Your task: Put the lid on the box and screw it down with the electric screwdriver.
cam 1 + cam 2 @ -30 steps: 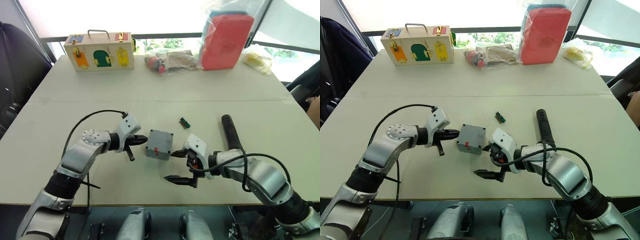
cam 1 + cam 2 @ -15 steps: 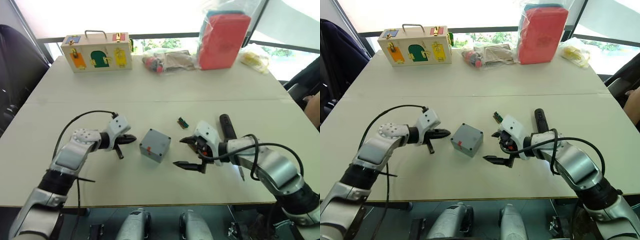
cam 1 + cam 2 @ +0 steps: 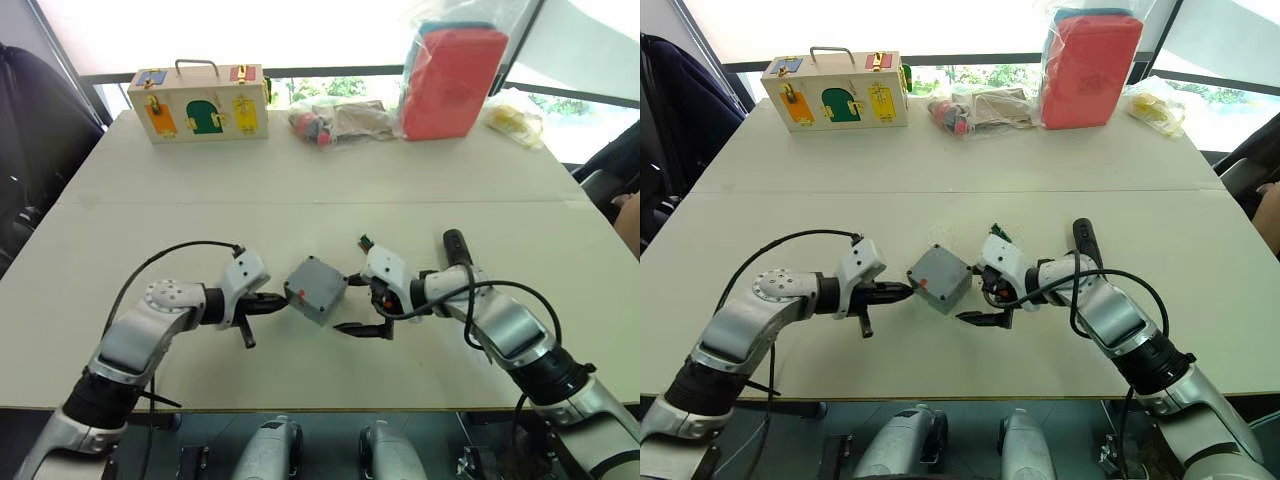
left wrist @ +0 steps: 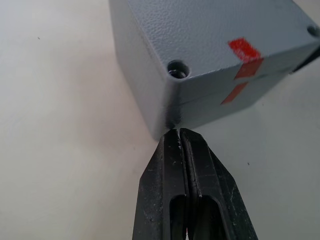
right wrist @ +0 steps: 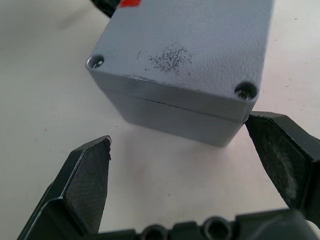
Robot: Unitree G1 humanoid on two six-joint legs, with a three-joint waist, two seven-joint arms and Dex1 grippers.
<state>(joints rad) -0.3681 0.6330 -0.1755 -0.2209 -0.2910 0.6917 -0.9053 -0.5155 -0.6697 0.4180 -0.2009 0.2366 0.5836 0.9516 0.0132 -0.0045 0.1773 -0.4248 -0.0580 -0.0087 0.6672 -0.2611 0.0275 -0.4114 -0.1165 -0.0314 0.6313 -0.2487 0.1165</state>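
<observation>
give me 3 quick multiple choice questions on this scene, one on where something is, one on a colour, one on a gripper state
1. Where is the box?
A. between the two grippers
B. beside the wooden case
C. at the table's right edge

2. What colour is the mark on the box?
A. green
B. red
C. yellow

3. How does the left gripper stand?
A. wide open
B. shut on the box
C. shut, tip against a box corner

Answers: 1 A, the right gripper flanks its other side. 2 B, red tape crosses the lid seam. 3 C, fingers pressed together.

My box (image 5: pixel 165 105) and its lid (image 4: pixel 220 35) look like matt grey plastic, finely pebbled. My 2 left fingers (image 4: pixel 172 200) seem smooth black plastic; the table (image 4: pixel 60 150) is smooth, matt.
</observation>
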